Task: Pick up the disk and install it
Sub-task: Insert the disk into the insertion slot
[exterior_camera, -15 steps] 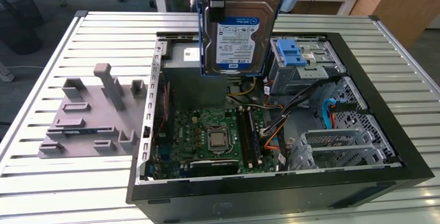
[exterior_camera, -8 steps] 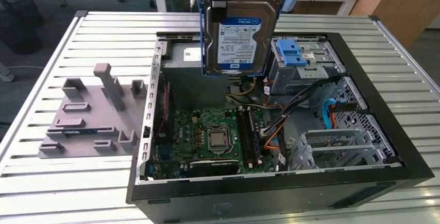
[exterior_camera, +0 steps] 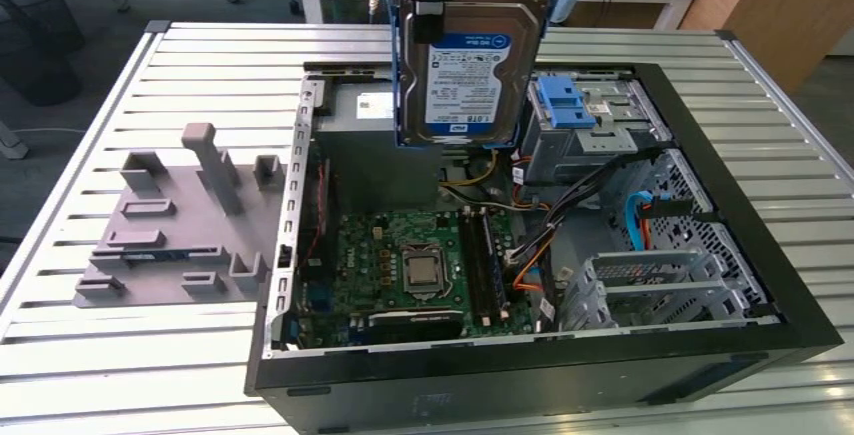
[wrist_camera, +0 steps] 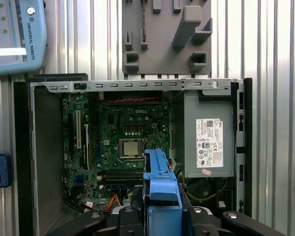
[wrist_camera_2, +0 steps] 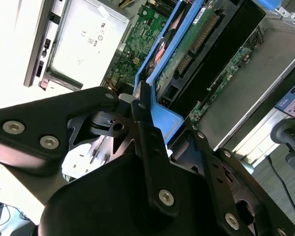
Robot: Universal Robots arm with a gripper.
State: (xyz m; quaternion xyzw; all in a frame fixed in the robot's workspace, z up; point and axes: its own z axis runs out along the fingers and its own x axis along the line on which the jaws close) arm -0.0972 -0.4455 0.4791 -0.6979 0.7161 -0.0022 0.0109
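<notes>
The gripper (wrist_camera_2: 152, 115) was clamped on the blue end rail of the disk (exterior_camera: 470, 65), which hung upright, its long axis vertical and its label facing the exterior view. It hovered over the middle of the open computer case (exterior_camera: 747, 205) on the desk (exterior_camera: 200, 65). The blue-latched drive cage (exterior_camera: 587, 115) lay below it, just toward the exterior view's right.

Disk (exterior_camera: 467, 75) clear above case (exterior_camera: 534, 370); cables (exterior_camera: 581, 200) crowd bay (exterior_camera: 607, 120).
</notes>
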